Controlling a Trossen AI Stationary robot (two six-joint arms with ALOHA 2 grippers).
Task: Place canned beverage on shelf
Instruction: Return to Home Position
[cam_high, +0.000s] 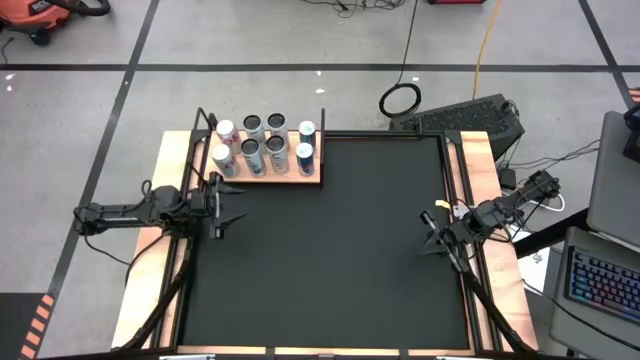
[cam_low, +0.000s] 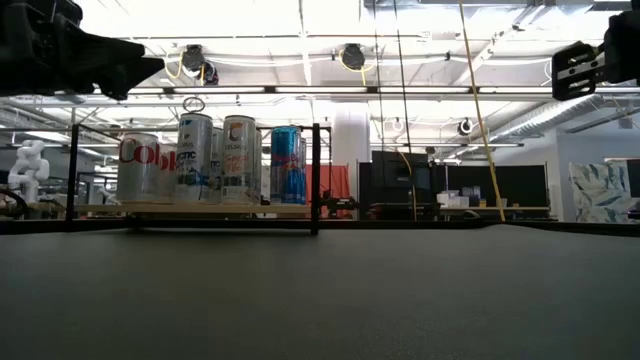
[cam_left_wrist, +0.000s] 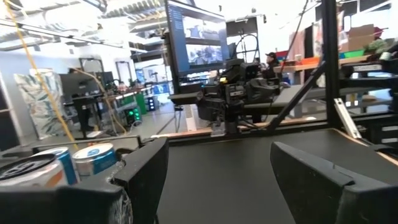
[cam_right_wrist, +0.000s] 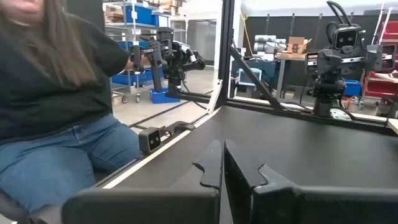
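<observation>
—Eight soda cans (cam_high: 277, 152) by the overhead count, two rows of four. All on the one shelf (cam_high: 290, 179)?
—All eight, upright on the light-wood board. The level view shows only four fronts: one red-and-white, two white, one blue. The others stand hidden behind them.
—Position of the shelf?
—At 11 o'clock on the black mat (cam_high: 330, 270), up at its far edge, with thin black rods (cam_low: 315, 180) rising at its corners.
—Edges?
—Wooden strips (cam_high: 172, 165) run along the mat at 9 and at 3 o'clock. One arm sits over each side.
—Left gripper (cam_high: 222, 205)?
—At 9 o'clock, raised above the table, near the shelf's 7 o'clock corner. Its two fingers stand wide apart with nothing between them.
—Right gripper (cam_high: 433, 232)?
—At 3 o'clock, well apart from the shelf, also raised. Its fingers are drawn together, only a sliver between them, gripping nothing.
—Room to move?
—Open mat from the shelf's near edge down to 6 o'clock and across to 3 o'clock. The whole middle between the two grippers is bare black surface.
—Anything beyond the table?
—One person (cam_right_wrist: 56, 106), seated, in a dark top and blue jeans, past the table edge in the right wrist view.
</observation>
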